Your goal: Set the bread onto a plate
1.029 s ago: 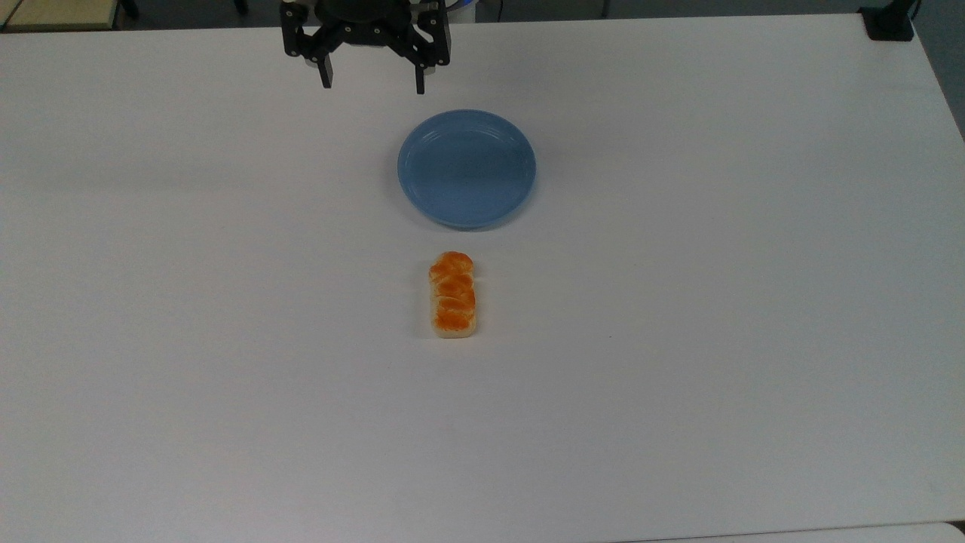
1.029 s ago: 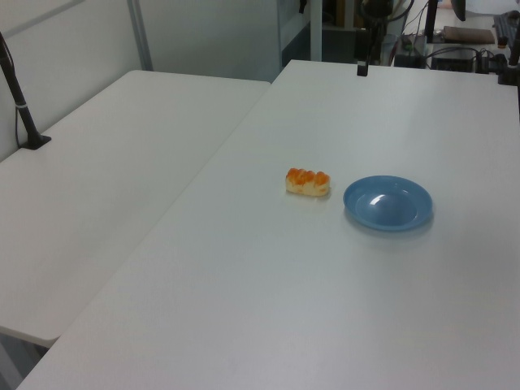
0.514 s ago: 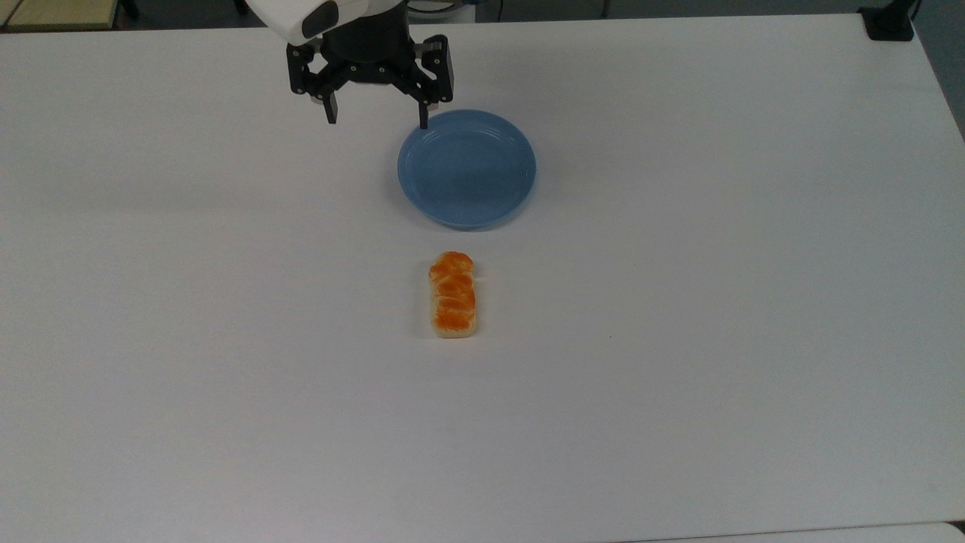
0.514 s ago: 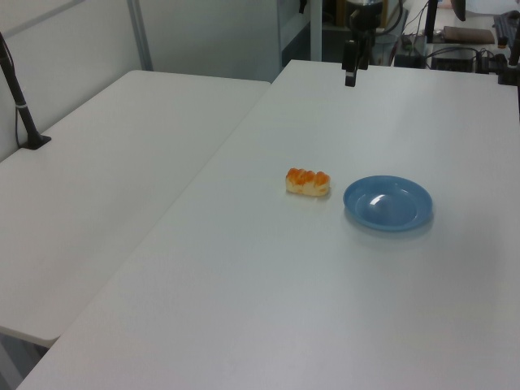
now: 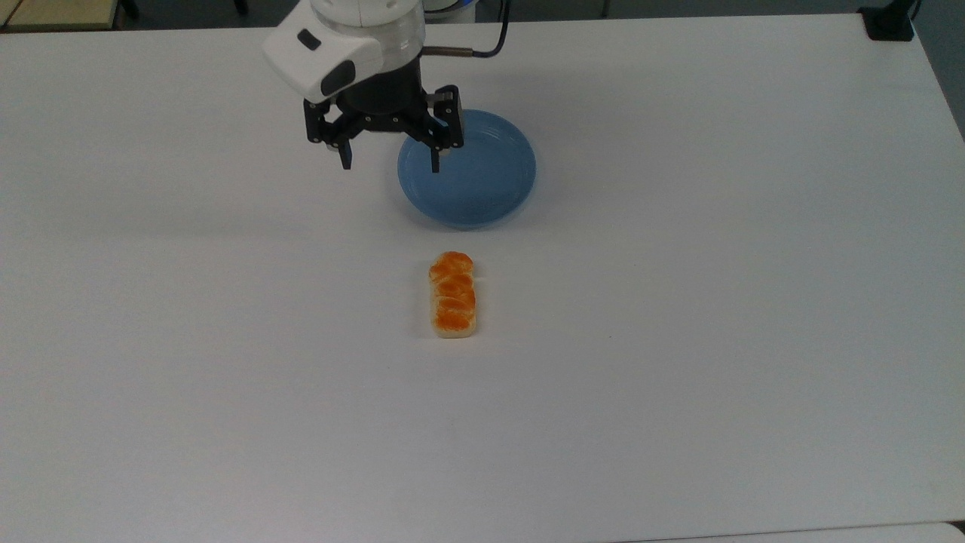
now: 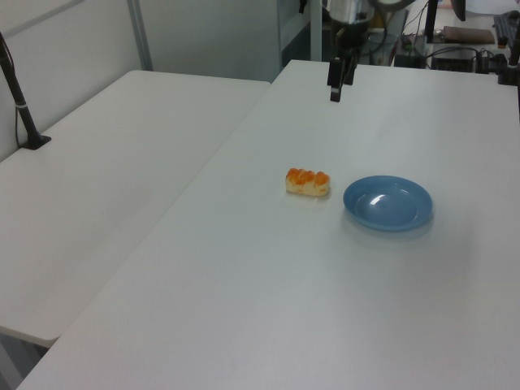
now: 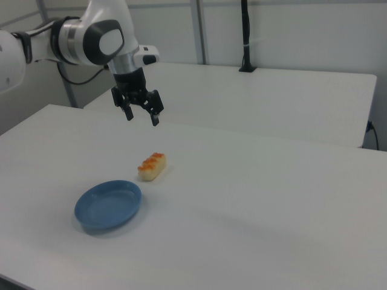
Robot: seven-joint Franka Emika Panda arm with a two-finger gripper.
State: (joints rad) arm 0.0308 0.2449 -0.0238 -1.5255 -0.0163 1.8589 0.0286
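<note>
One gripper [image 5: 390, 160] hangs above the white tabletop [image 5: 678, 339], its two fingers [image 5: 345, 159] spread wide and holding nothing. From the top view it sits over the plate's [image 5: 482, 181] upper-left rim. The bread [image 5: 452, 295] lies flat on the tabletop just below the plate in the top view, apart from it, long axis pointing toward it. From the right view the gripper [image 7: 140, 115] is well above the bread [image 7: 152, 166], with the plate [image 7: 109, 205] nearer the camera.

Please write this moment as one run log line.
phase: approach | black two-finger gripper: open, empty | orange-topped loaf: on white table | round light-blue plate: empty
</note>
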